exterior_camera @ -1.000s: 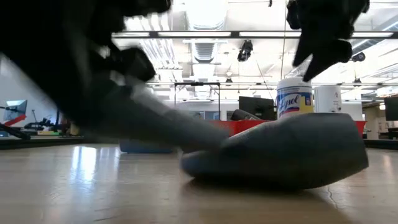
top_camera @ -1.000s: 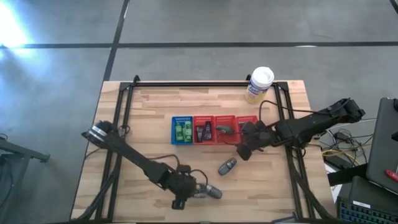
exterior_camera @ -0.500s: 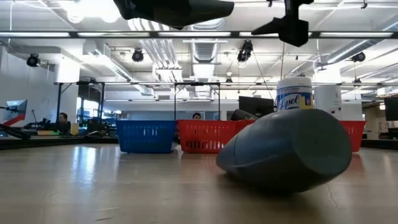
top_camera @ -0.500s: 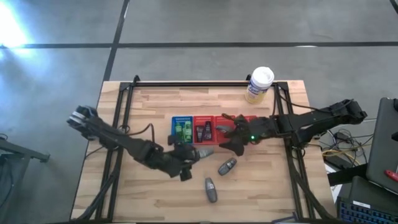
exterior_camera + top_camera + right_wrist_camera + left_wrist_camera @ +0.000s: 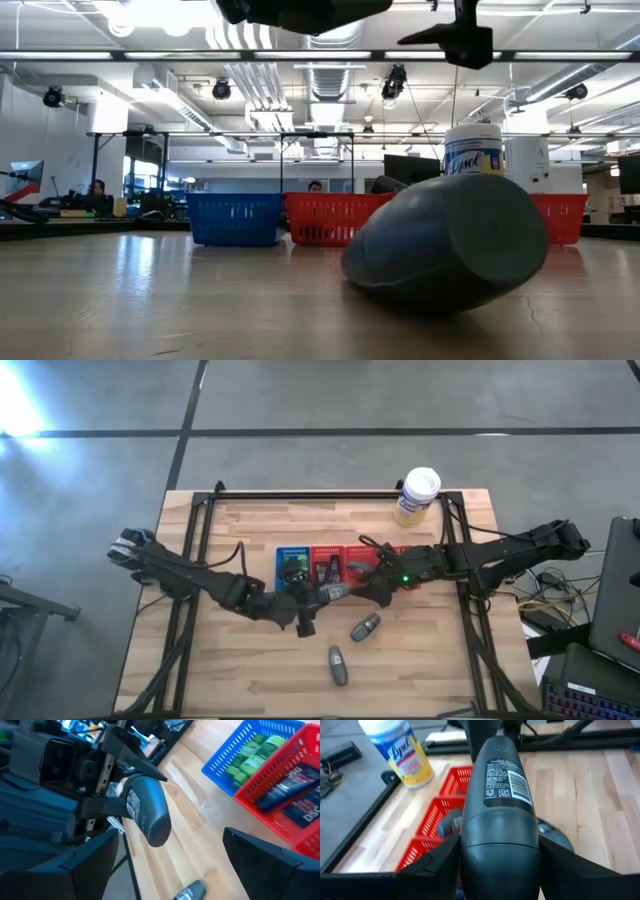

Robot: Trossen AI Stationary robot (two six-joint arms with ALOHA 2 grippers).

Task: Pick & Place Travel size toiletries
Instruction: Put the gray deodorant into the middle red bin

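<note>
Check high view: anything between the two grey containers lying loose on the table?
Nothing: bare wood between the upper grey container and the lower one, seen in the high view.

A grey concrete floor [image 5: 300,400], crossed by dark seams, surrounded the wooden table [image 5: 250,670]. Beyond it lay an open workshop with long ceiling strip lights [image 5: 300,55], exposed ducting [image 5: 330,80] and black metal frames [image 5: 130,150]. Far off, people [image 5: 97,188] sat at desks among monitors [image 5: 412,170].
</note>
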